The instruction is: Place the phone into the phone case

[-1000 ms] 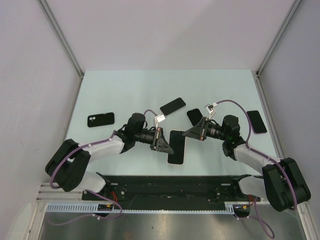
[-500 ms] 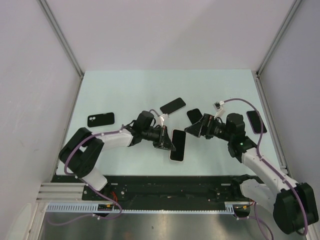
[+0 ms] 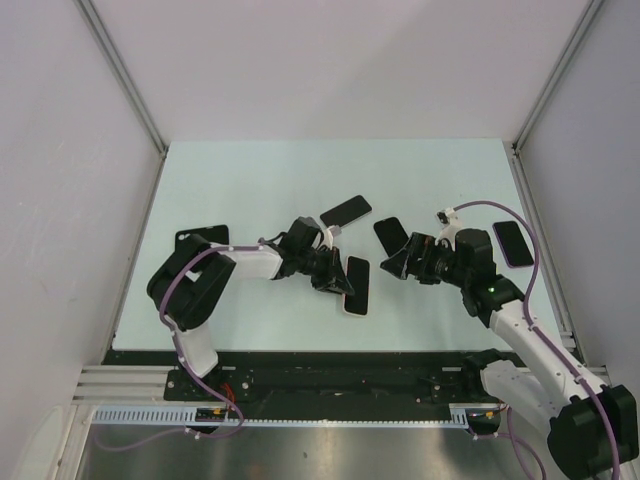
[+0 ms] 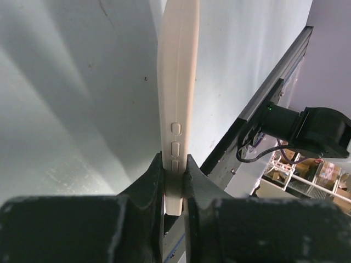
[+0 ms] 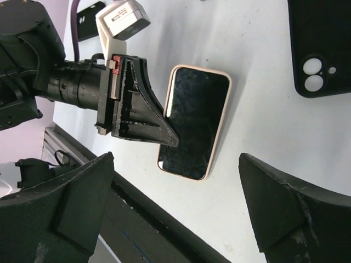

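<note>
Your left gripper (image 4: 174, 167) is nearly closed, its matte black fingers (image 4: 148, 183) pinching the thin long edge of the phone case (image 4: 176, 82) just below the three moulded side buttons. Your right gripper (image 5: 176, 159) stands spread wide and holds nothing. A second ago it was closed at the phone's far end; now it sits back to the right, apart from the phone. The cased phone (image 5: 194, 126) has shifted slightly toward the far side of the table (image 3: 260, 180) and tilted a little. The left arm (image 3: 215, 270) has folded inward, and its elbow now covers part of the black case (image 3: 190, 238) at the left. The phone lies screen up near the table's front middle, between the two grippers. You cannot tell whether its pinched edge is off the surface. The case is smooth, cream, and round-cornered, and it rims a glossy dark screen with faint smudges. Just beyond the right gripper lies another black case (image 5: 321, 49), matte, with two round camera holes. The table is pale, smooth, and lightly speckled.
</note>
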You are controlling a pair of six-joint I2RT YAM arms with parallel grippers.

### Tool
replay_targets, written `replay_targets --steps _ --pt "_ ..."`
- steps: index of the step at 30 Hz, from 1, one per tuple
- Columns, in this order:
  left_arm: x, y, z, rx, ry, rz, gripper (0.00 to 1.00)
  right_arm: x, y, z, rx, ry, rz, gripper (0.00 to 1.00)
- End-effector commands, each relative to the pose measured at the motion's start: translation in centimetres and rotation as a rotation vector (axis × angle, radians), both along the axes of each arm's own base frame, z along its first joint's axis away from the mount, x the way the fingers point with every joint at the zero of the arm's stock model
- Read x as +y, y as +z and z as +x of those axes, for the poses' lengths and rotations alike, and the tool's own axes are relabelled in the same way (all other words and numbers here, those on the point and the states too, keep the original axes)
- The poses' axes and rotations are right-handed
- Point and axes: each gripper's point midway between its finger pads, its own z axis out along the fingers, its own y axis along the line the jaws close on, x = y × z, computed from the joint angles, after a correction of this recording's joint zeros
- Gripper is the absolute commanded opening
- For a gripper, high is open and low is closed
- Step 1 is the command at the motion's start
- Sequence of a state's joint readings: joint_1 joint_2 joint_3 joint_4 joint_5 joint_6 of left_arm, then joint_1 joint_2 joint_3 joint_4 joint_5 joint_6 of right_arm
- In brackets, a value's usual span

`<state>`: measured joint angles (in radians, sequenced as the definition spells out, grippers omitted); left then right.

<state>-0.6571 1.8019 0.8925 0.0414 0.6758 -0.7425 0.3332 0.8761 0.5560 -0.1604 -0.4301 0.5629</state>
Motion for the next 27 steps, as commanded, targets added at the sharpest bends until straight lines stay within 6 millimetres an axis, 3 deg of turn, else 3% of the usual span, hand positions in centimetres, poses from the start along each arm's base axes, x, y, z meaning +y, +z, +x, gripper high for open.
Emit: replay_targets --steps 1,5,9,14,17,20,22,25,27 --pt "-0.9 1.2 0.8 -0.027 0.017 -0.032 0.18 -0.4 0.9 0.7 -0.036 -0.006 -0.026 1.0" --pt "0.0 1.3 0.5 -0.025 0.049 0.007 0.35 -0.2 0.9 0.4 -0.029 0.012 -0.017 1.0" --pt "0.9 1.5 0.5 -0.023 0.075 0.065 0.43 0.0 0.8 0.4 -0.006 0.015 -0.001 1.0" --pt "1.9 2.7 1.7 -0.067 0.14 0.121 0.52 0.2 0.3 0.2 0.02 0.032 0.003 1.0" --pt "3.7 3.3 3.3 -0.099 0.238 0.195 0.6 0.2 0.5 -0.1 0.011 0.046 0.004 1.0" --pt "6.6 4.1 5.2 -0.147 0.354 0.247 0.78 0.5 0.9 -0.4 -0.005 0.072 0.016 1.0" --pt "8.9 4.5 6.5 -0.137 0.433 0.247 0.82 0.6 1.2 -0.7 -0.012 0.086 0.019 1.0" --pt "13.2 4.6 9.0 -0.104 0.572 0.3 0.82 0.5 1.3 -0.8 -0.028 0.09 0.012 1.0" --pt "17.7 4.7 11.2 -0.094 0.723 0.399 0.78 0.4 1.6 -0.9 -0.04 0.089 0.011 1.0"
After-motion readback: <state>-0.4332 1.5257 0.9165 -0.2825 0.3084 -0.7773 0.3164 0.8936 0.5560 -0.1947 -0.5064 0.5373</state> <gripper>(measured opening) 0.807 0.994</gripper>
